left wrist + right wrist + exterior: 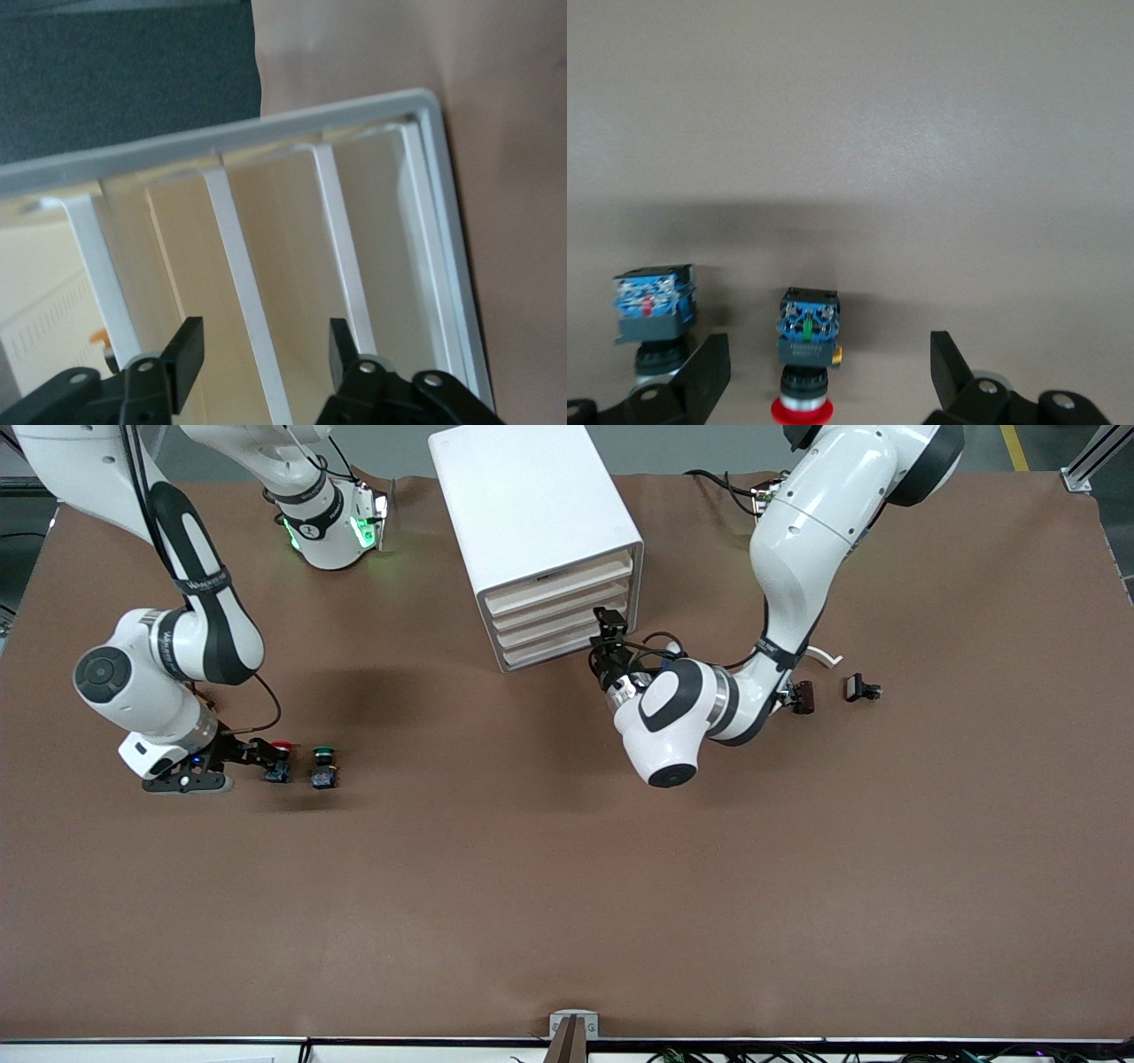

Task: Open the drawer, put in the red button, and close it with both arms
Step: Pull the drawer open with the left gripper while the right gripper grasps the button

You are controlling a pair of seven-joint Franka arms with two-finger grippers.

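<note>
The white cabinet (532, 505) stands at the robots' side of the table, its four cream drawers (554, 627) all shut. My left gripper (609, 631) is open and empty right in front of the lower drawer fronts. The left wrist view shows its fingers (186, 354) spread before a cream drawer front (292, 266), not touching it. The red button (280, 762) lies on the table toward the right arm's end, beside its green-capped twin (323, 767). My right gripper (262, 756) is low and open, with the red button (804, 350) between its fingers (709, 372), untouched.
The green-capped twin (654, 310) lies just outside one finger of my right gripper. Two small black parts (804, 695) (861, 688) and a white curved piece (828, 657) lie toward the left arm's end. The table is covered in brown cloth (567, 886).
</note>
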